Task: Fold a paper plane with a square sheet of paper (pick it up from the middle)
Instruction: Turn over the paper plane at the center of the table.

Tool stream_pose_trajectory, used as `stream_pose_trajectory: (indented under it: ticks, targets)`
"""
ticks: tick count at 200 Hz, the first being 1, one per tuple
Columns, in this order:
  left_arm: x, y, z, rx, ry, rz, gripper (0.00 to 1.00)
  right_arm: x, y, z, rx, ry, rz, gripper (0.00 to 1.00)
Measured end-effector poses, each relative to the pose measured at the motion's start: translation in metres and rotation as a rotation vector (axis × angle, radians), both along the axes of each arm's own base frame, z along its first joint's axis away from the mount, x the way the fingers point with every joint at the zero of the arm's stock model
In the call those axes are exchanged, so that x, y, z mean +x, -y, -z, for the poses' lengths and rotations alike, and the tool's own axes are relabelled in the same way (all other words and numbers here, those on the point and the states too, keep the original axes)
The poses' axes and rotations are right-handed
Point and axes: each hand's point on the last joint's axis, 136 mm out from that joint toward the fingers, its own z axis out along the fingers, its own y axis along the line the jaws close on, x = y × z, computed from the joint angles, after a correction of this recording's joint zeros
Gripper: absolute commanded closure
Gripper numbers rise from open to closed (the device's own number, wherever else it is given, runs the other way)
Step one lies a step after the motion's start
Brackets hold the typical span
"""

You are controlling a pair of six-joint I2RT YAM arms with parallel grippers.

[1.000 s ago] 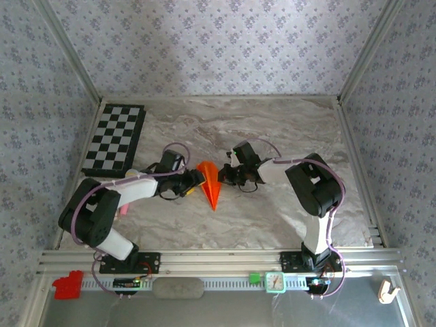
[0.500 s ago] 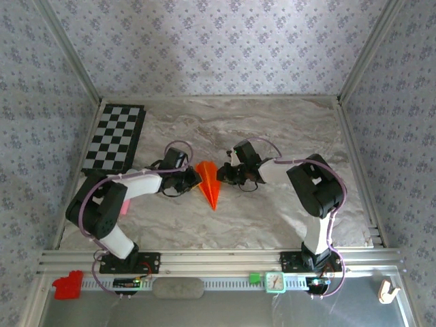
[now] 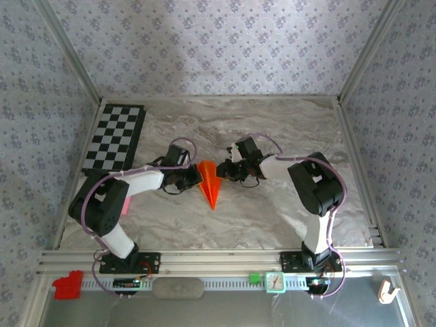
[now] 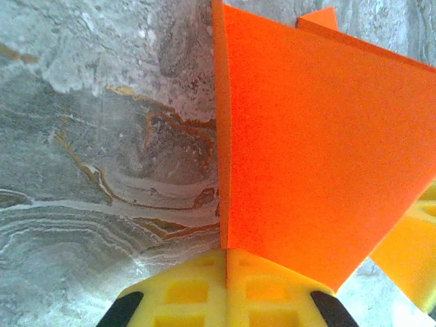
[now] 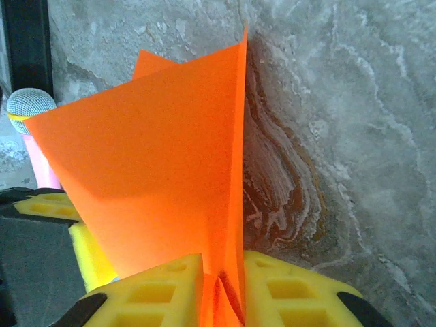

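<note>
Paper plane (image 3: pixel 212 184) lying centrally on tabletop (image 3: pixel 293 129), point toward near edge, wide tail end between both pincers. Left pincer (image 4: pixel 227 272) clamped shut on tail's left flap, probably anchoring centre crease. Right pincer (image 5: pixel 221 279) astride right flap, pads slightly parted with paper in gap; cannot tell whether gripping or loose. Held from both sides, likely to spread the folded wings open.

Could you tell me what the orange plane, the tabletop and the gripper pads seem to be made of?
Plane: thin matte orange paper, sharply creased. Tabletop: marble pattern, possibly printed laminate. Pads: yellow, probably foam or rubber, with square recesses.
</note>
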Motion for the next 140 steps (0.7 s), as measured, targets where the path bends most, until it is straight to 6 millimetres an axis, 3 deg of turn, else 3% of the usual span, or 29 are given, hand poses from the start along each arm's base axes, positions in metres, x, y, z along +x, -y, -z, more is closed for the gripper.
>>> stream_pose_trajectory:
  ticks: [71,140]
  targets:
    - [0.001,-0.003,0.002,0.006,0.002,0.012,0.94,-0.003,0.002,0.013,-0.03,-0.033,-0.005,0.94]
    - [-0.012,-0.03,0.015,0.052,-0.036,-0.077,0.8,-0.002,0.011,0.018,-0.076,-0.026,0.032,0.95]
